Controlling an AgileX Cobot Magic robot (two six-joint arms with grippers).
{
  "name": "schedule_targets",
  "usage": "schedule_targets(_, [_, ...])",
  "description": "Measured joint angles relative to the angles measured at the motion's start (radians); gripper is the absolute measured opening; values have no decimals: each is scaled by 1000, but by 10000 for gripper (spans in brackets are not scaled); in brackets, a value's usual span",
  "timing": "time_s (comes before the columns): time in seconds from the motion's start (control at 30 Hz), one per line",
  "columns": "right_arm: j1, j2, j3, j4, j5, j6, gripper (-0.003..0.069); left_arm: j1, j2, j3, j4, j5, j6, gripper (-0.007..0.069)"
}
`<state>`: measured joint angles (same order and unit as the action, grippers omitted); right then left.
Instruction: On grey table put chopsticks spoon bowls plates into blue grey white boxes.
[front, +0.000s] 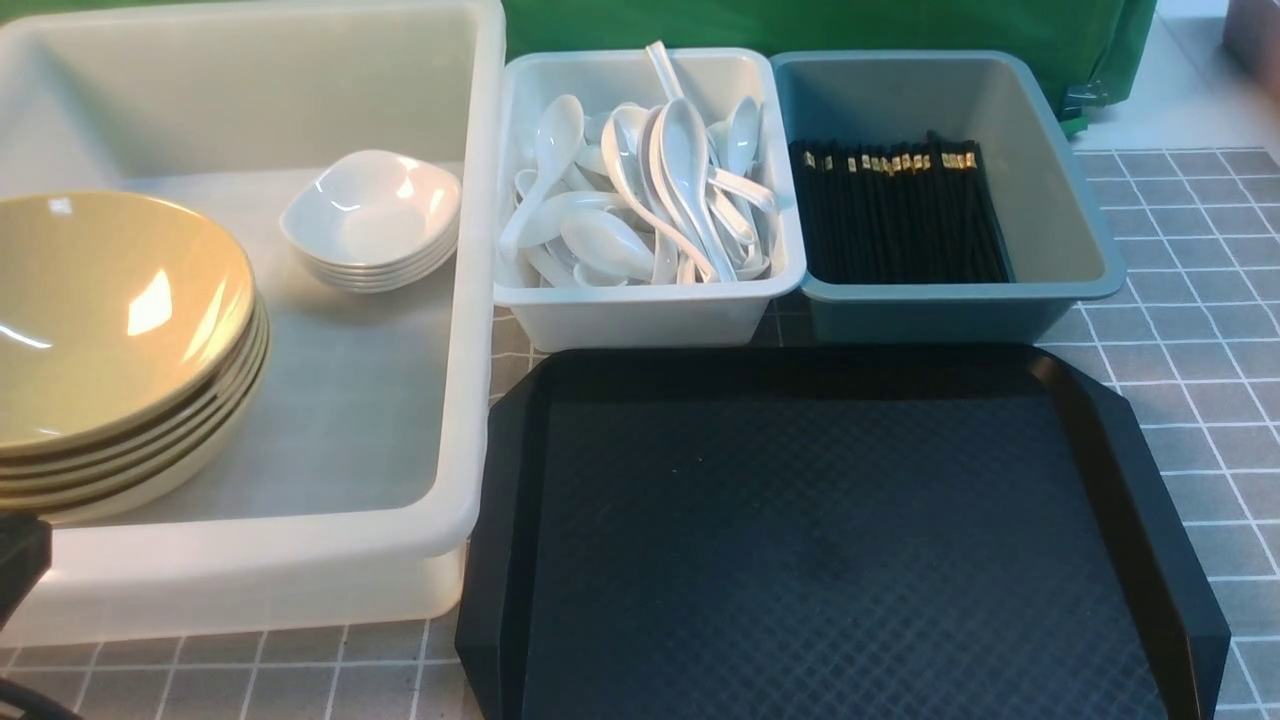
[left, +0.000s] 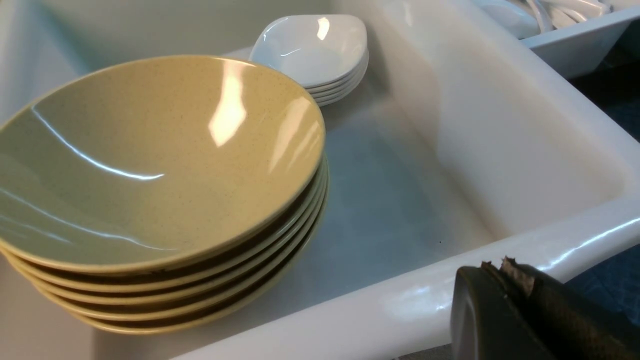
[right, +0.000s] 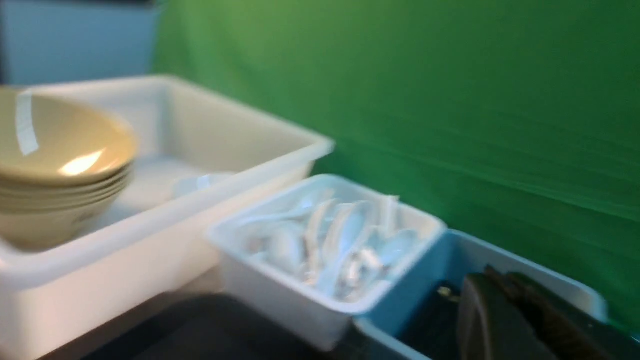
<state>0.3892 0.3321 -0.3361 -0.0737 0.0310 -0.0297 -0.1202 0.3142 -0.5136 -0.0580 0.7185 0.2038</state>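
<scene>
A stack of olive-yellow bowls (front: 110, 330) and a stack of small white plates (front: 372, 215) sit in the large white box (front: 455, 480). Several white spoons (front: 640, 190) fill the pale box (front: 640, 315). Several black chopsticks (front: 895, 215) lie in the teal-blue box (front: 960, 310). My left gripper (left: 497, 267) is shut and empty, just outside the large box's near rim (left: 400, 305); the bowls (left: 150, 170) and plates (left: 312, 47) show beyond it. My right gripper (right: 492, 280) is shut and empty, by the teal box (right: 440, 260); this view is blurred.
A black textured tray (front: 830, 540) lies in front of the two small boxes, with nothing on it. The grey tiled table (front: 1190, 330) shows at the right. A green cloth (front: 800, 25) hangs behind the boxes. A dark bit of the left arm (front: 20, 565) shows at the left edge.
</scene>
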Motion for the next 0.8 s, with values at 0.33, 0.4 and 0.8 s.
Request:
schedule_targets(0.33, [-335, -311, 331, -1, 40, 172, 30, 0, 0, 0, 0, 0, 0, -11])
schedule_targets(0.4, [-372, -335, 357, -7, 82, 205, 30, 0, 0, 0, 0, 0, 0, -11])
schedule_targets(0.8, [-402, -343, 364, -68, 288, 266, 30, 0, 0, 0, -1, 0, 0, -11])
